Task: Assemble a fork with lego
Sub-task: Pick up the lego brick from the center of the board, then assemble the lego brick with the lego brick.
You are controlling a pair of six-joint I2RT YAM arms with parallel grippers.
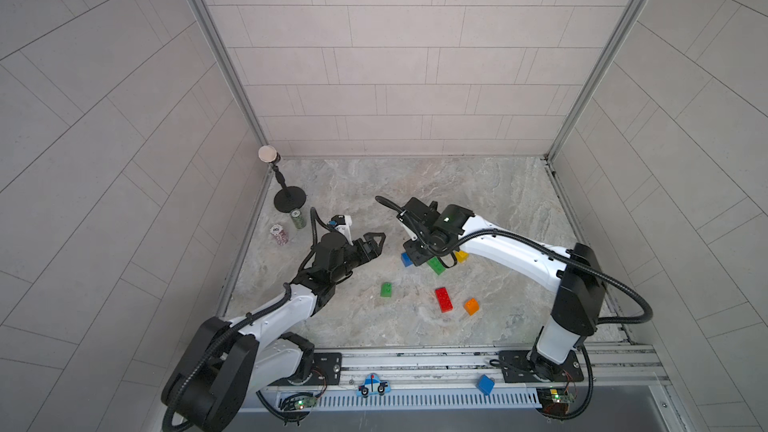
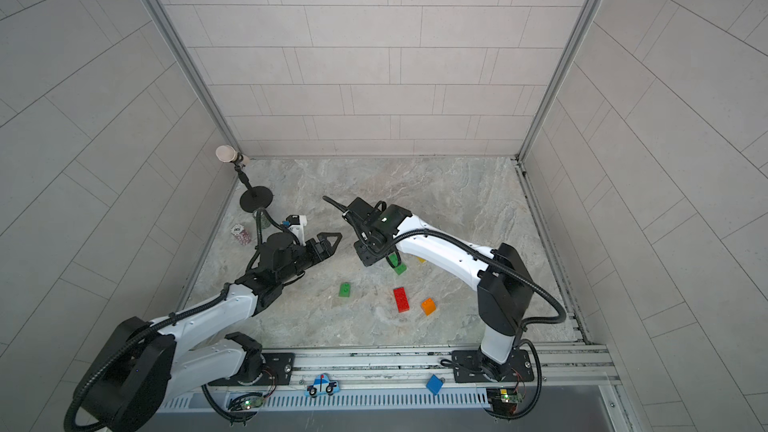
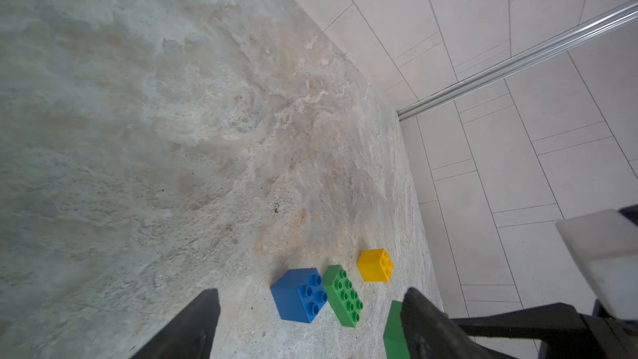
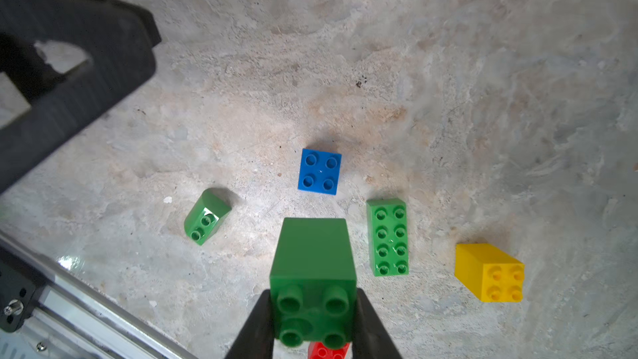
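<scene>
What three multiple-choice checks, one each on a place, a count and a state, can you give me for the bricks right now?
1. The long green brick lies:
A. between the blue brick and the yellow brick
B. stacked on the blue brick
C. pressed onto the yellow brick

2. Studs on the long green brick:
A. four
B. six
C. eight

3. The right gripper is:
A. open and empty
B. shut on the small square green brick
C. shut on the blue brick

Answers:
1 A, it lies apart from both, with one on each side.
2 C, its top shows two rows of four.
3 B, its fingers press both sides of that brick.
</scene>
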